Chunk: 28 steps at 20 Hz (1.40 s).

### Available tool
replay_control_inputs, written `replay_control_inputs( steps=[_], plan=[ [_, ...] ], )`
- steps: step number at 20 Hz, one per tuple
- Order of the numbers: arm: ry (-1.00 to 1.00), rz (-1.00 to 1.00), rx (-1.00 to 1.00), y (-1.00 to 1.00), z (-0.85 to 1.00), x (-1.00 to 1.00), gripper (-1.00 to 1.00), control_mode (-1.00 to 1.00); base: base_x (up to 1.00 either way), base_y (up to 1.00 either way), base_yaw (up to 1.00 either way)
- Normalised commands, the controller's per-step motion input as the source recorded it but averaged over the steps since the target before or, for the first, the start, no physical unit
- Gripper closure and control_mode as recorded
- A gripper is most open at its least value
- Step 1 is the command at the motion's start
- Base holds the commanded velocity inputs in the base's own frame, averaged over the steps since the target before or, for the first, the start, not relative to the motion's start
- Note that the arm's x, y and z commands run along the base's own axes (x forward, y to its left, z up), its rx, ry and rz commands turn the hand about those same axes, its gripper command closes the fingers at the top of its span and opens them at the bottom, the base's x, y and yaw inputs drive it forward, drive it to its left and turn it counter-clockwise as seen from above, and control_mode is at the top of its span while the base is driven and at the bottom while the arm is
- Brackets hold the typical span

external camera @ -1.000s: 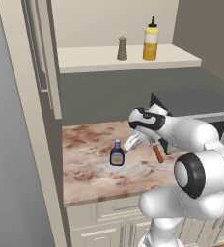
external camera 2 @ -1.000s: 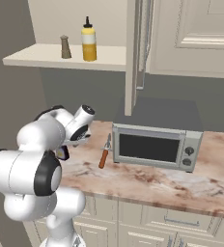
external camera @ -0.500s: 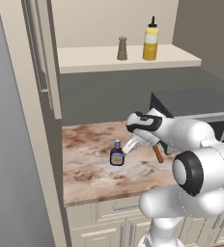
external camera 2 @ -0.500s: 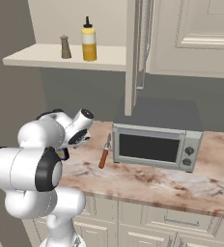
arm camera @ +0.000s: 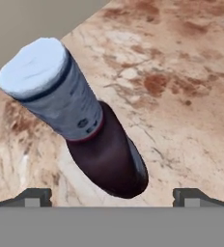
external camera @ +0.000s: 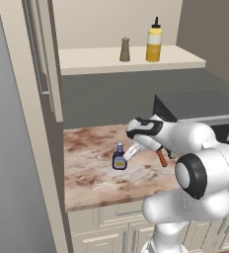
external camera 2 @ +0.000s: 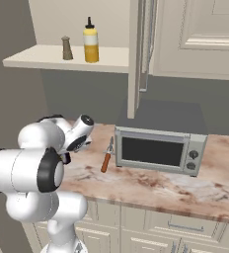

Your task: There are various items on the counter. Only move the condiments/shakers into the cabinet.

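A white robot arm with dark joints rises from its base, bends at a large rounded elbow and reaches forward and down. Its wrist tilts downward, aiming the claw (external camera: pixel 128 154) low and ahead. The claw's jaws stand wide apart and grip nothing. In the hand view its two small dark fingertips (arm camera: pixel 34 197) sit far apart at the bottom.

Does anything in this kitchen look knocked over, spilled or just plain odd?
Nothing looks spilled or broken. The dark bottle stands upright on the counter, and the pepper shaker and yellow squeeze bottle stand upright on the cabinet shelf. The only loose thing is a utensil with an orange-brown handle and a grey metal head lying flat by the microwave.
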Motion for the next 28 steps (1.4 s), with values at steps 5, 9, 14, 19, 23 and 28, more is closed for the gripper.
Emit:
replay_control_inputs(
  steps=[5,9,14,19,23,28],
  plan=[
    [0.00,0.01,0.00,0.04,-0.01,0.16,-1.00,-1.00,0.00,0.00,0.00],
    [0.00,0.01,0.00,0.00,0.00,0.05,-1.00,-1.00,0.00,0.00,0.00],
    [0.00,0.02,0.00,0.02,-0.01,0.01,-1.00,-1.00,0.00,0.00,0.00],
    [0.00,0.01,0.00,0.12,-0.06,0.00,-1.00,-1.00,0.00,0.00,0.00],
    [0.00,0.01,0.00,0.17,-0.07,0.00,-1.00,-1.00,0.00,0.00,0.00],
    [0.00,0.00,0.00,0.09,-0.05,0.03,-1.00,-1.00,0.00,0.00,0.00]
  ],
)
